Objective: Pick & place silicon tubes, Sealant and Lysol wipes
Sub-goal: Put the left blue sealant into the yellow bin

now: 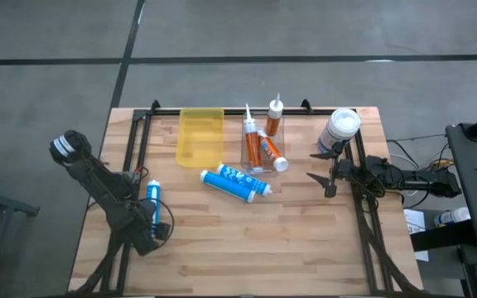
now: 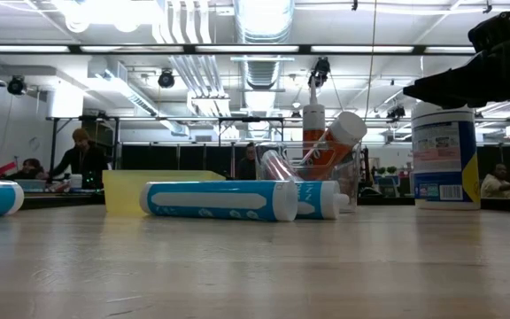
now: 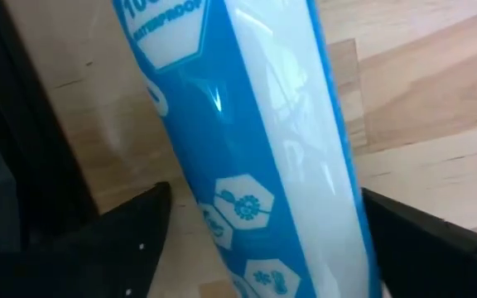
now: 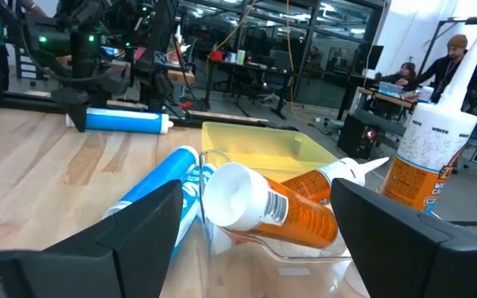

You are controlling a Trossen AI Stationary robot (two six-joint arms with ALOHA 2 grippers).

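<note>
Three glossy blue-and-white tubes (image 1: 235,181) lie on planked wood table (image 1: 305,240).

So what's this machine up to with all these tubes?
Two robot arms are sorting items on a wooden table. The left gripper sits open around a blue-and-white tube lying near the table's left side. The right gripper hangs open beside the white wipes canister. Two more blue tubes lie mid-table, orange tubes sit in a clear bin, and a yellow tray lies next to it.
</note>
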